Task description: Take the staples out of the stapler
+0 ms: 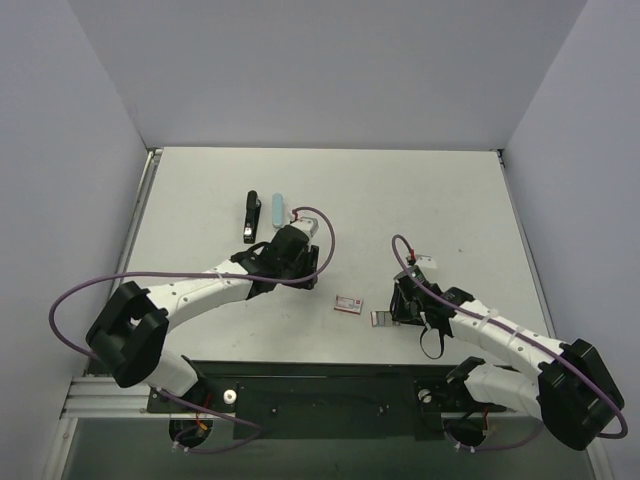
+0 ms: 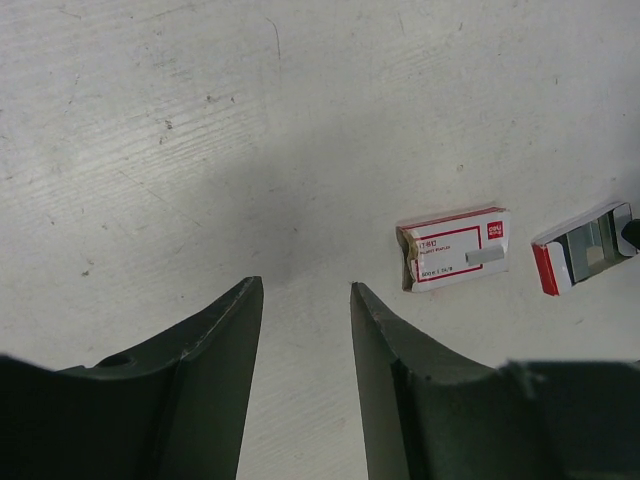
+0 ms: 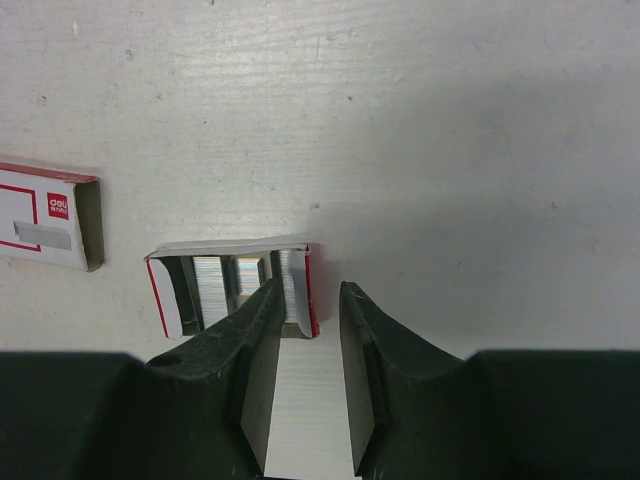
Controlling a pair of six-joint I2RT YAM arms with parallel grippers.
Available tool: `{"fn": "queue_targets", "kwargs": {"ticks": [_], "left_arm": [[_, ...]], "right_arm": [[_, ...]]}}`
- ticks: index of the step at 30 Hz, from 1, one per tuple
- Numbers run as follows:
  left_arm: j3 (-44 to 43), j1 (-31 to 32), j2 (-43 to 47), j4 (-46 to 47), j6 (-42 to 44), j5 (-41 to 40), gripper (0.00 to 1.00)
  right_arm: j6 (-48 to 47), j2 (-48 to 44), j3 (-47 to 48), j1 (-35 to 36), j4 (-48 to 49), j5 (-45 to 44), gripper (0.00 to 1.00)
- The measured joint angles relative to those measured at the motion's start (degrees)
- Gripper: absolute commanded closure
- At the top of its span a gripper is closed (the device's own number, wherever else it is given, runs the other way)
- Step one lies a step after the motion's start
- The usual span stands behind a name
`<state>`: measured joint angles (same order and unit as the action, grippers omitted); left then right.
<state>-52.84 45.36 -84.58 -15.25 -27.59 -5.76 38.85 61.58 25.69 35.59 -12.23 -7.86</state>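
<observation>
Staples (image 3: 305,400) – short, thin silver-grey metal strip, finely ribbed, pale & shiny. In the right wrist view I read them as lying in the open box, my right gripper's fingers still apart w/ nothing btwn them, tho I'm not 100% sure. Gripper is held low, right at the small grey-framed open box (image 3: 230,245) w/ red end walls. That's prob. so a strip can be picked out of the silver rows lying inside. One fingertip overlaps the box's near edge. A small red-and-white cardboard box (image 3: 40,215) lies apart on the scuffed white table (image 3: 450,130).

Left wrist view: left gripper (image 2: 305,290) has its fingers spread wide w/ nothing btwn them, only bare table. Both boxes lie ahead, off to one side. I judge it's idling clear of the work.

Top view: black stapler (image 1: 250,218), w/ a pale-blue bar (image 1: 277,212) alongside, lies left of centre, well apart from the staples. Left gripper is near it; right gripper is at the grey-framed box. Strip itself is too small to see here.
</observation>
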Motion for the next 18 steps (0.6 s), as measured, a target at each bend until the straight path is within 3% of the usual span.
{"fn": "queue_targets", "kwargs": {"ticks": [18], "left_arm": [[0.4, 0.0, -1.0, 3.2, -0.9, 0.4, 0.52]], "right_arm": [[0.2, 1.9, -0.2, 0.0, 1.2, 0.7, 0.81]]}}
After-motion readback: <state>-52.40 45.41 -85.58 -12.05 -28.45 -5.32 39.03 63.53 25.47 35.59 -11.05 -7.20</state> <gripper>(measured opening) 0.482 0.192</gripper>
